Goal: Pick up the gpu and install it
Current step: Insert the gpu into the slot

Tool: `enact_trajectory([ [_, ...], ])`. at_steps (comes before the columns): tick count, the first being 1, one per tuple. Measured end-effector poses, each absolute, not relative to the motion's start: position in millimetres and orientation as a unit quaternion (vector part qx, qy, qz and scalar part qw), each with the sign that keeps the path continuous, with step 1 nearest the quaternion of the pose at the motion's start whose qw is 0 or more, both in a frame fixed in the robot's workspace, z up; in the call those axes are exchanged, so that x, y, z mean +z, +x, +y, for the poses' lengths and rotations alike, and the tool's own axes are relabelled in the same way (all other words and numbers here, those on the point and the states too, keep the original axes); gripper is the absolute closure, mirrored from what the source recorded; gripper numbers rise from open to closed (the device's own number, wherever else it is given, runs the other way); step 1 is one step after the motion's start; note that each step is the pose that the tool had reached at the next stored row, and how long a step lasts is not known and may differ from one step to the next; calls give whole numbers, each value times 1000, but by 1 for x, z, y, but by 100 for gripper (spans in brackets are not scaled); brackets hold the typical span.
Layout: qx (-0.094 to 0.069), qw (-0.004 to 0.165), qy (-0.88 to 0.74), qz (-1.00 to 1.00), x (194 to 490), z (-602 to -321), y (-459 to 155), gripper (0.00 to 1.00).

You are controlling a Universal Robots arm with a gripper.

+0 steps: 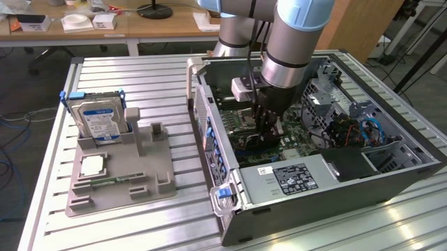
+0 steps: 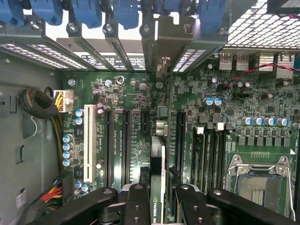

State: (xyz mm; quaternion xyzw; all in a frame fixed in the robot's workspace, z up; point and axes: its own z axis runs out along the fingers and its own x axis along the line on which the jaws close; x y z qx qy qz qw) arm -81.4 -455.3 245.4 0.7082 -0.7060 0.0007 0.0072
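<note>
Thin brownish-green gpu card (image 2: 161, 168), edge-on, is standing over the long black slots (image 2: 125, 140) of the green motherboard (image 2: 220, 98), inside the open grey computer case (image 1: 335, 198) at the exterior view's right. Black gripper (image 2: 157, 206) is opening around both its faces, probably because the edge is in a slot.

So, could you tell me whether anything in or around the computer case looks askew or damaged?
Nothing stands out: the gpu stands upright and edge-on over the motherboard, and the hard drive stands in its holder.
</note>
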Motion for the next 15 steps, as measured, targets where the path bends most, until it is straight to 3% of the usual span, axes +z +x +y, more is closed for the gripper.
enact_trajectory([
  [15, 1, 8, 708, -706, 244, -455, -84, 74],
])
